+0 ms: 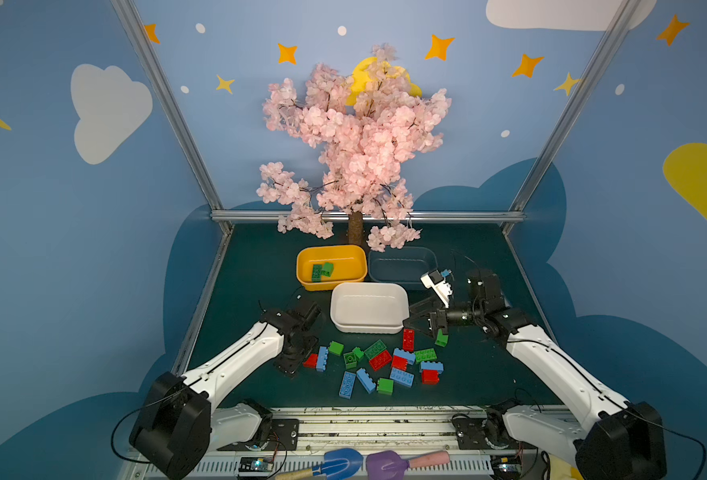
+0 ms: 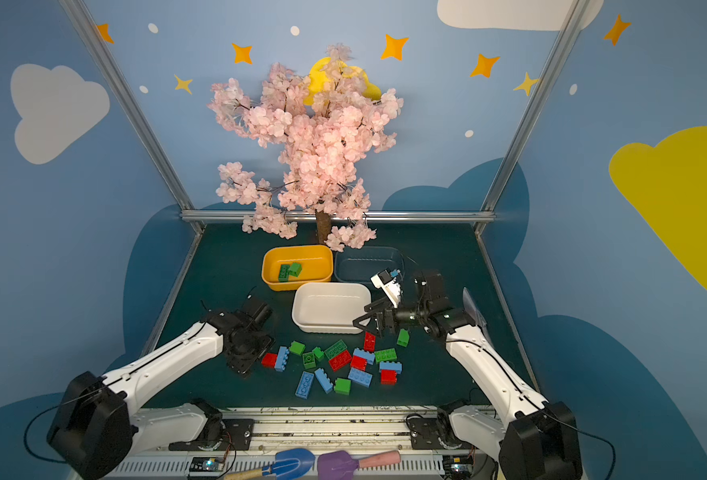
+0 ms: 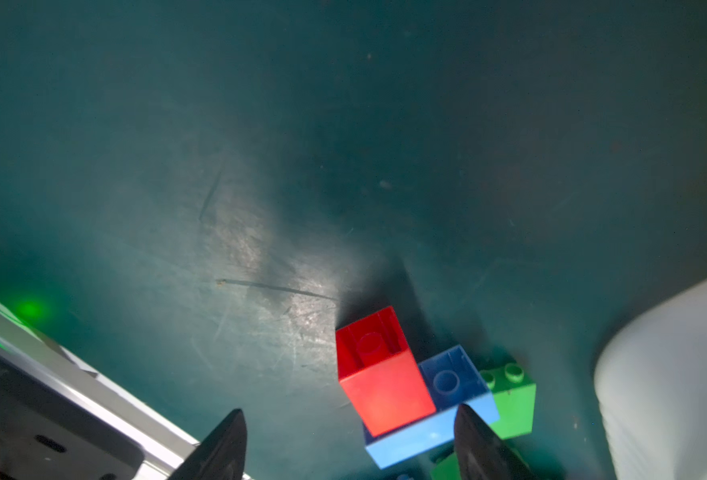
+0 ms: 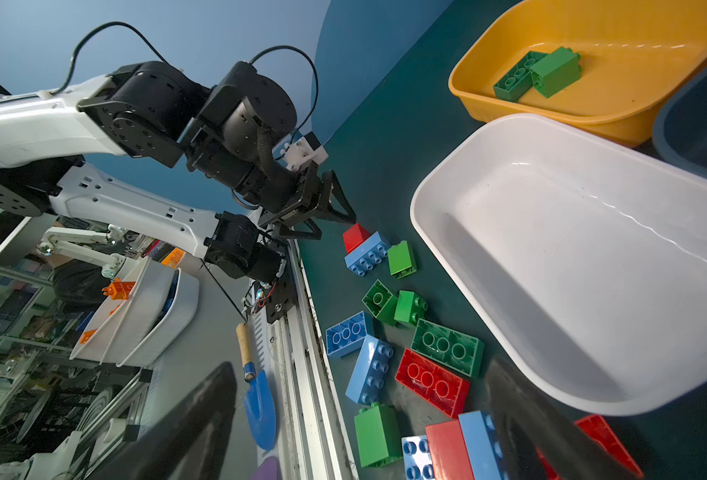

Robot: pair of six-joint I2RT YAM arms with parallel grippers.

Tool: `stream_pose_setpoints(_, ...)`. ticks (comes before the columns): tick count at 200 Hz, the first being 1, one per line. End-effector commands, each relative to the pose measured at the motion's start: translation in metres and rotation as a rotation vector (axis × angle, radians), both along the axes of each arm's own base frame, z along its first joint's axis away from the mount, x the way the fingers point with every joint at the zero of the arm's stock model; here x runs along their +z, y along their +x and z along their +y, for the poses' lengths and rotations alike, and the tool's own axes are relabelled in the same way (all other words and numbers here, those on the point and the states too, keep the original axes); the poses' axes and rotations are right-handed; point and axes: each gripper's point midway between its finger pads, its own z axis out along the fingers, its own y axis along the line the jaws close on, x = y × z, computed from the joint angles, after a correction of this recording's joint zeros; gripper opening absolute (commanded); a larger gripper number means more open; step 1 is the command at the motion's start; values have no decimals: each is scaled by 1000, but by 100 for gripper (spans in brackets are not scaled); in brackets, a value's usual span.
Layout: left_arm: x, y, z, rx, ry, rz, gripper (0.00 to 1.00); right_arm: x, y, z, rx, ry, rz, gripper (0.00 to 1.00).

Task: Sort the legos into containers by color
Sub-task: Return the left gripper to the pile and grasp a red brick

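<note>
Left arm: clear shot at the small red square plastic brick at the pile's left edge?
Probably yes. The left gripper hangs open right by the red square brick, nothing between them. One catch: a light blue oblong brick sits tight against one side, so a finger may snag it.

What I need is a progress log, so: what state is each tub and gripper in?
Yellow-orange tub: holds two green bricks.
White tub: empty.
Dark blue tub: no bricks visible.
Loose bricks: unsorted on table.
Left gripper: open, by a red brick.
Right gripper: open, holding nothing.
</note>
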Motion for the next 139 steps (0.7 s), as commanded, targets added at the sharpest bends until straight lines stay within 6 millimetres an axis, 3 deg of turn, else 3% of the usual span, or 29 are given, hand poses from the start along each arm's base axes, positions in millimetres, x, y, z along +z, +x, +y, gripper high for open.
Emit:
stream_pose_setpoints(1,-5,11,-5,94,3,-17,76,3,-5,1,16,17,-10,92)
stream_pose_setpoints(46,-29,12,-10,98,25,35,64,1,-5,1,20,14,-9,92)
stream_pose_setpoints(81,-40,13,-14,79,41,56,46,1,-4,1,18,11,-10,92)
stream_pose_setpoints(106,-39,13,-13,66,50,65,30,2,-5,1,17,7,-11,92)
stream_pose_setpoints(139,-18,29,-9,-41,77,-15,23,4,-5,-1,11,7,-23,92)
